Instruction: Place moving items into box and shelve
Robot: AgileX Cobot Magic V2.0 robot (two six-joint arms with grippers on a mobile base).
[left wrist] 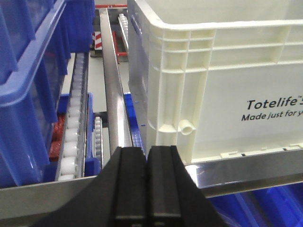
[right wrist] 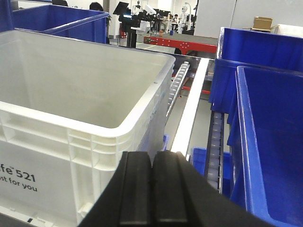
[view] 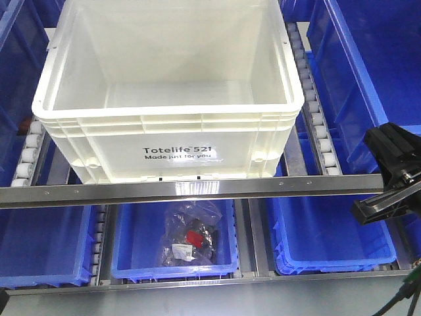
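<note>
One white Totelife tote (view: 164,125) sits on the roller rack, its front resting just behind the steel cross rail (view: 191,189), with blue bins on both sides and below. As far as the front view shows, its floor is bare: none of the bun-like moving items can be seen in any picture, so whether they went in cannot be confirmed, though the near part of the floor is hidden by the front wall. Judging by where it stands, the shelving part looks largely done, since the tote is already on the rack lane between the two roller tracks (view: 316,112); what may remain is a final push deeper, or nothing.

Counts: one white tote; three blue bins in the lower row, the middle one (view: 174,266) holding a clear plastic bag with dark and red contents (view: 191,237); further blue bins flank the tote at the upper level, cut off by the frame so their number is uncertain.

Both pincers are pressed together and hold nothing. The left gripper (left wrist: 146,189) sits just in front of the tote's left front corner, apart from it. The right gripper (right wrist: 152,194) sits close to the right front corner, and its black body shows at the right edge of the front view
</note>
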